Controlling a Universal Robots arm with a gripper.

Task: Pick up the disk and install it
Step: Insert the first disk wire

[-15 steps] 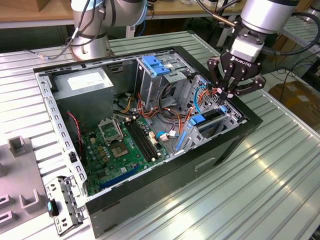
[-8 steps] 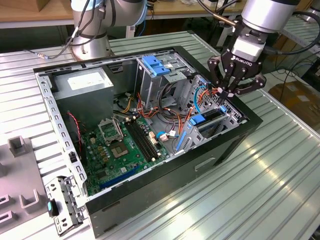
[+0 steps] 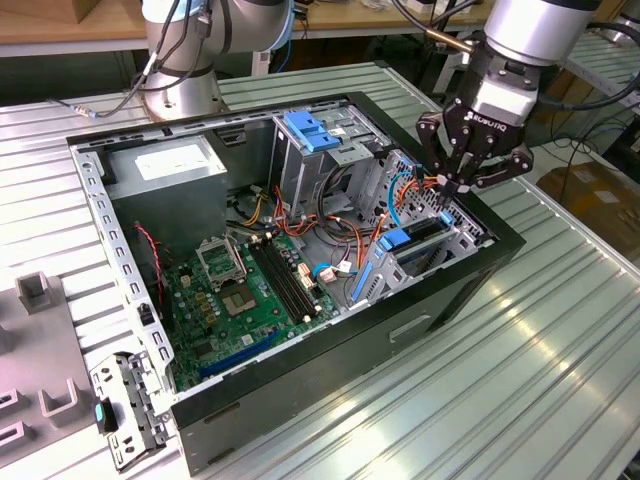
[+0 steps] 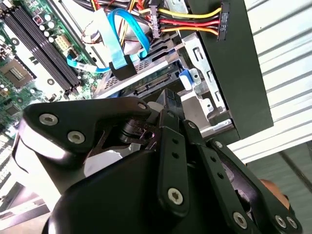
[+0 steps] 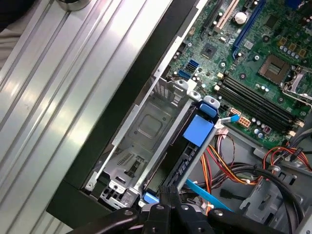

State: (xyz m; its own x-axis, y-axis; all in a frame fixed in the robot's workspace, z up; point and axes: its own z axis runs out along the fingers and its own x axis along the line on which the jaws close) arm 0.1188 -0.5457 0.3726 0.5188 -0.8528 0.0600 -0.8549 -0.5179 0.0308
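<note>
The disk point(image 3: 418, 238) stands on edge in the drive bay at the exterior view's right end of the open computer case point(image 3: 470, 275), with its blue carrier rails showing. My gripper point(image 3: 456, 186) hangs straight over the end of the bay nearest the case wall, fingers shut together with nothing between them. In the first wrist view the gripper point(image 5: 170, 197) sits right at the end of the dark disk edge point(image 5: 181, 163). I cannot tell whether they touch. The second wrist view has the gripper point(image 4: 168, 105) just over the disk point(image 4: 151, 80) and its blue rail.
Inside the case lie the green motherboard point(image 3: 240, 300), a grey power-supply box point(image 3: 165, 165), a tall metal cage with a blue latch point(image 3: 310, 130) and loose coloured cables point(image 3: 330, 225). A second arm's base point(image 3: 185, 90) stands behind. Grey fixtures point(image 3: 40, 290) and a metal bracket point(image 3: 125, 405) lie on the table.
</note>
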